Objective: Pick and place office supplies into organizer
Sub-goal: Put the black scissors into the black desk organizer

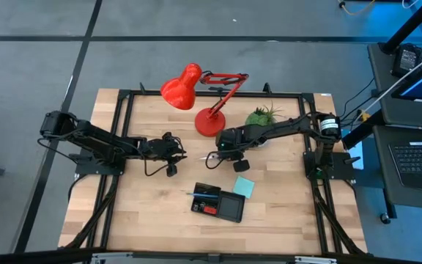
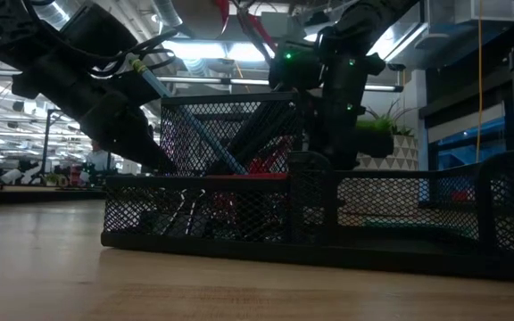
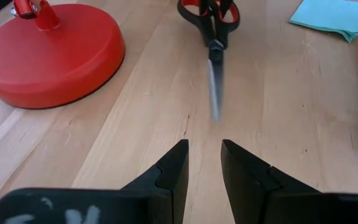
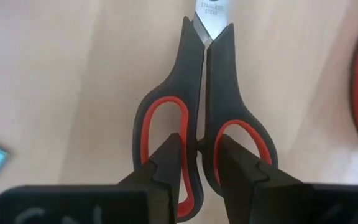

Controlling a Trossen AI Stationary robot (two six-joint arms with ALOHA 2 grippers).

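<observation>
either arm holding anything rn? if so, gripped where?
Right gripper is clamped on the scissors, jaws in the two finger loops pinching the handles' inner bars. Left gripper holds nothing, jaws slightly apart.

My high camera looks straight down on the whole worktop (image 1: 152, 213). The low one sits at surface level, close behind the mesh organizer (image 2: 328, 214), facing the room. The left wrist camera looks along the wood at the scissors (image 3: 211, 37) from their blade end; the right wrist camera hangs right over their handles. Both share the red lamp base (image 3: 48, 53).
</observation>
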